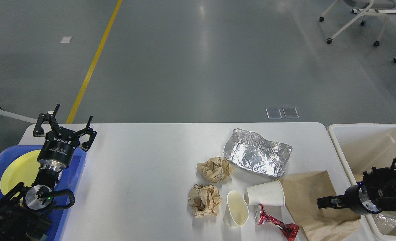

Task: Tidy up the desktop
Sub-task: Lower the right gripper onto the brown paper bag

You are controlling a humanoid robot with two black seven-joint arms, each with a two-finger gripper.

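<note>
Right tool [321, 203] seen side-on and dark over the brown paper bag [310, 190]; fingers not told apart, so opening cannot be told, nor whether it touches the bag. Reaches in from the right, across the rim of the beige bin [348, 167] standing just off the worktop's right end.

Left tool [65, 129] spread wide, holding nothing, raised over the far edge of the blue tray [76, 167], with a yellow plate [17, 170] lying in that tray.

White worktop [144, 167] fills the lower middle of the view, bare on its left half, cluttered on its right. Just left of the bag: a white paper cup [265, 194] on its side, touching the bag's edge. Below it a twisted red wrapper [275, 225]. Beside that, a squashed cream cup [236, 209]. Further left, two crumpled brown paper balls, one nearer [204, 200], one farther [215, 169]. Behind the cups, a dented foil tray [257, 156], close to the farther ball and the bag's top edge.
</note>
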